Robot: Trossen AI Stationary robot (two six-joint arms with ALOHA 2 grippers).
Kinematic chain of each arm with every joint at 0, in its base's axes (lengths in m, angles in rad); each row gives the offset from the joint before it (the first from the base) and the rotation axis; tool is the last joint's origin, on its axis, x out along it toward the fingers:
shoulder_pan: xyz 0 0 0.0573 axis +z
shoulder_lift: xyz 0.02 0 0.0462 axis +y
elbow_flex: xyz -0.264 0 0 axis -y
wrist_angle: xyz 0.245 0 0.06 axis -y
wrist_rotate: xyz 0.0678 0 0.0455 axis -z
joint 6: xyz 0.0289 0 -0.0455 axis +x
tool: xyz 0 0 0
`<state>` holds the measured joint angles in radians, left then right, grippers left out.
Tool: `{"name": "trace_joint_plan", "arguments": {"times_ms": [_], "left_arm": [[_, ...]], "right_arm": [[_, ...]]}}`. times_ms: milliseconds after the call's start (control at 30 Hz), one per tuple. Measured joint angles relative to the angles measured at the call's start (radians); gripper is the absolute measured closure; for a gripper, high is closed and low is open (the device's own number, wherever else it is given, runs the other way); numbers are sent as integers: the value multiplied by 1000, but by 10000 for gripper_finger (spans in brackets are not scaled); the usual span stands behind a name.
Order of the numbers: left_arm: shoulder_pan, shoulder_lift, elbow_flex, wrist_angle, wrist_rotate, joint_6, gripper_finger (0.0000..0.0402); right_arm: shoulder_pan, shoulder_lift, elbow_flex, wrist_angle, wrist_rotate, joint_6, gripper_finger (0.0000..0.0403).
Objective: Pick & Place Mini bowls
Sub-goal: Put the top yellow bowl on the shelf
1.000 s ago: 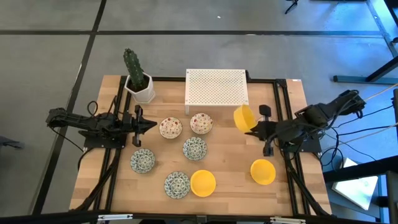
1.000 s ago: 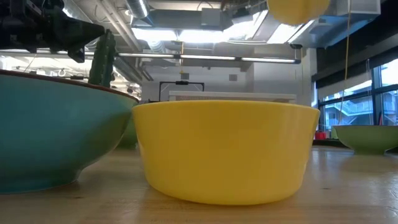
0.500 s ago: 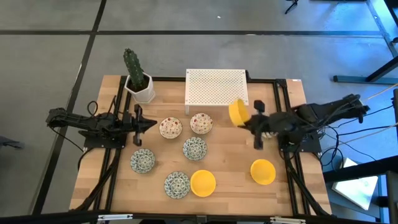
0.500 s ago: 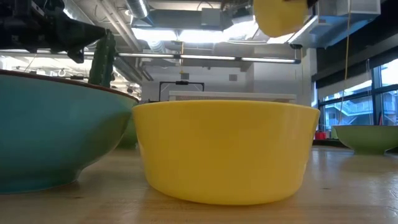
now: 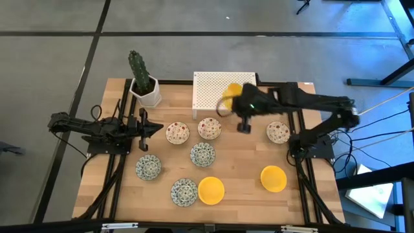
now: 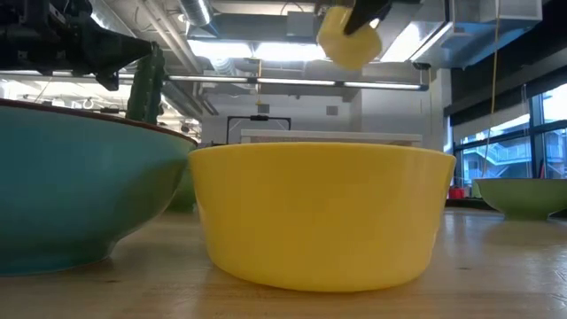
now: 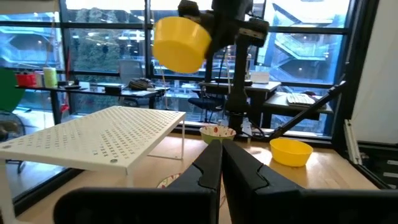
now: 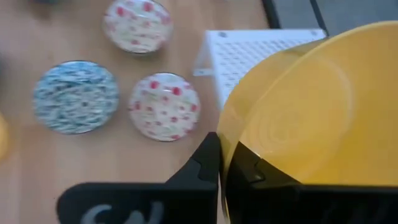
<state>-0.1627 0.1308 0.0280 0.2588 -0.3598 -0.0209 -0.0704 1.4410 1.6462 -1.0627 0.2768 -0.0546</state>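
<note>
Wooden table (image 5: pixel 304 200), right tool (image 5: pixel 234 103) clamping yellow bowl (image 5: pixel 229 92) above white rack (image 5: pixel 210 90)

yellow mini bowl (image 5: pixel 230 92) — aloft, tilted

A mini bowl (image 5: pixel 231 92) hangs above the perforated shelf (image 5: pixel 210 90), behind the other bowls (image 5: pixel 202 154).

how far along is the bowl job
Early. Nothing sits on the white rack yet. In hand: the right hand carries a yellow bowl above it. Left: eight bowls on the table, such as the yellow one. The left hand waits, shut.
</note>
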Motion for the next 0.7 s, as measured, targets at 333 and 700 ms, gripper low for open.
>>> {"name": "trace_joint_plan", "arguments": {"times_ms": [333, 700], "left_arm": [[0, 0, 0, -1, -38, 14, 394], [0, 0, 0, 7, -40, 44, 395]], "right_arm": [[-184, 324, 368, -110, -94, -116, 398], [-341, 644, 711, -228, -165, -339, 398]]}}
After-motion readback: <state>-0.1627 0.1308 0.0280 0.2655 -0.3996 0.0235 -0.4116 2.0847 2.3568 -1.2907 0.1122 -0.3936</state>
